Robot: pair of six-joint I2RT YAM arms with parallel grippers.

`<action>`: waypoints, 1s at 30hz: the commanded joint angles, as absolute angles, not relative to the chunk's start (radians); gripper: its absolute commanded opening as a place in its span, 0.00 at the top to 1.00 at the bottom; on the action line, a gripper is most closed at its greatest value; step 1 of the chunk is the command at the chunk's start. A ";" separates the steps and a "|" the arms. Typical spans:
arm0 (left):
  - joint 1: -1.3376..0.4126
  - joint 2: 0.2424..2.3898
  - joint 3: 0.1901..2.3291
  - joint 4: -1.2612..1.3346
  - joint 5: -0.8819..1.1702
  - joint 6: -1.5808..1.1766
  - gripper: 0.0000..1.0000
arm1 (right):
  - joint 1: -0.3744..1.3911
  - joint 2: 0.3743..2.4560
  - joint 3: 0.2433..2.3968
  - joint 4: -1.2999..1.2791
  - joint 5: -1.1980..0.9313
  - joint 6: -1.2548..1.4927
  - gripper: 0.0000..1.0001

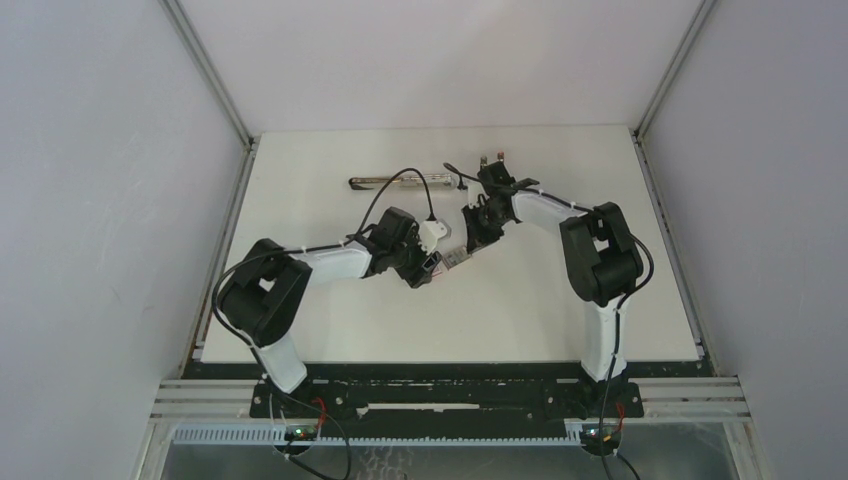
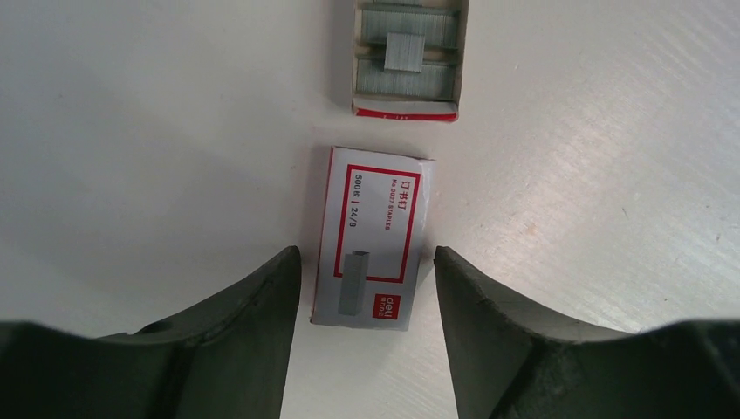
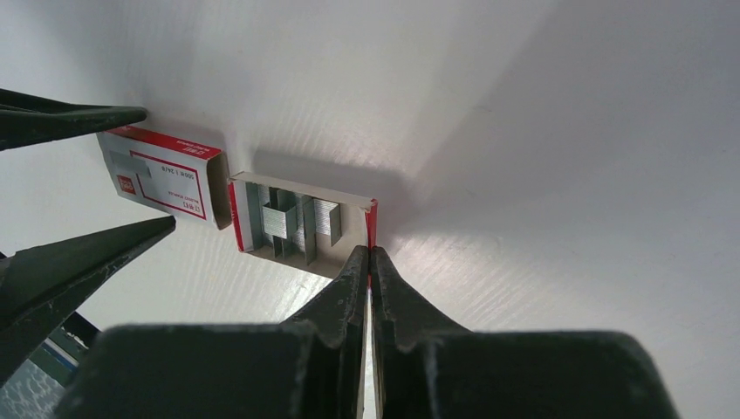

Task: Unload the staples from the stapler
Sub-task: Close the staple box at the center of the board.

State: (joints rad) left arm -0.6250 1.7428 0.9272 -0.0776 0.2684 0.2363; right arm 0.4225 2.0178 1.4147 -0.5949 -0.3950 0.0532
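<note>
Left wrist view: left gripper [image 2: 366,255] fingers stand apart, straddling the red-and-white staple-box sleeve [image 2: 371,209] without visibly pressing it, probably to steady it or take hold. The cardboard tray [image 2: 406,111] lies just beyond on the worktop [image 2: 131,131]. It holds the staples [image 2: 403,51], one short strip lying across the rows. Right gripper [image 3: 368,255] fingers are together, tips at the tray's end wall, likely pushing it toward the sleeve; whether the wall is pinched cannot be told. The long silver stapler [image 1: 400,182] sits well apart, at the far side.
</note>
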 commanded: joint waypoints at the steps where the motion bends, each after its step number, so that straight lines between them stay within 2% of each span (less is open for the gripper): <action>1: -0.623 1.702 0.892 -0.043 0.328 0.230 0.38 | 0.437 2.008 1.416 -0.561 -0.396 0.070 1.00; 8: -0.623 1.710 0.891 -0.035 0.343 0.228 0.44 | 0.450 2.022 1.416 -0.557 -0.396 0.067 1.00; 11: -0.623 1.714 0.890 -0.034 0.347 0.226 0.50 | 0.455 2.027 1.416 -0.556 -0.398 0.066 1.00; 30: -0.623 1.720 0.889 -0.031 0.353 0.223 0.49 | 0.481 2.032 1.417 -0.545 -0.353 0.049 1.00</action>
